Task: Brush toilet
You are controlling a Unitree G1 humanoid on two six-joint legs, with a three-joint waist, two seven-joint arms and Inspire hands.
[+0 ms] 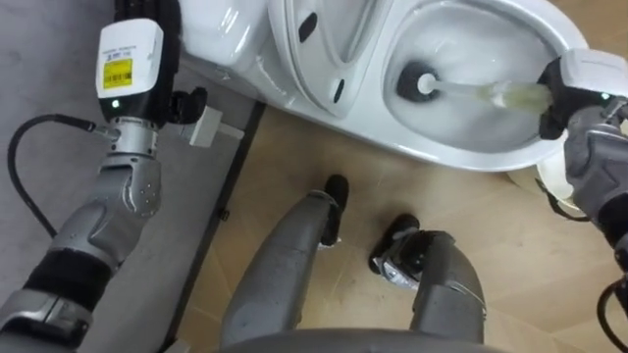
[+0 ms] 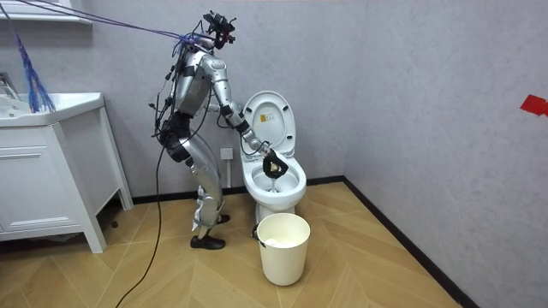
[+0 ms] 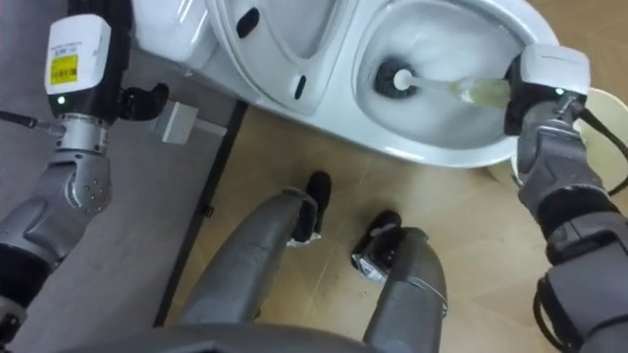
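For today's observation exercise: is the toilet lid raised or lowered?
Raised. The lid stands upright behind the bowl, and the brush reaches inside the open bowl.

I'm looking at a bathroom: white toilet (image 2: 278,198) against the grey wall (image 2: 411,85), seemingly a washbasin cabinet (image 2: 43,180) far left.

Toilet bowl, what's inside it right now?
A toilet brush: its dark head sits low in the toilet bowl, pale handle running to the right robot hand at the rim. What lies beneath the head is covered.
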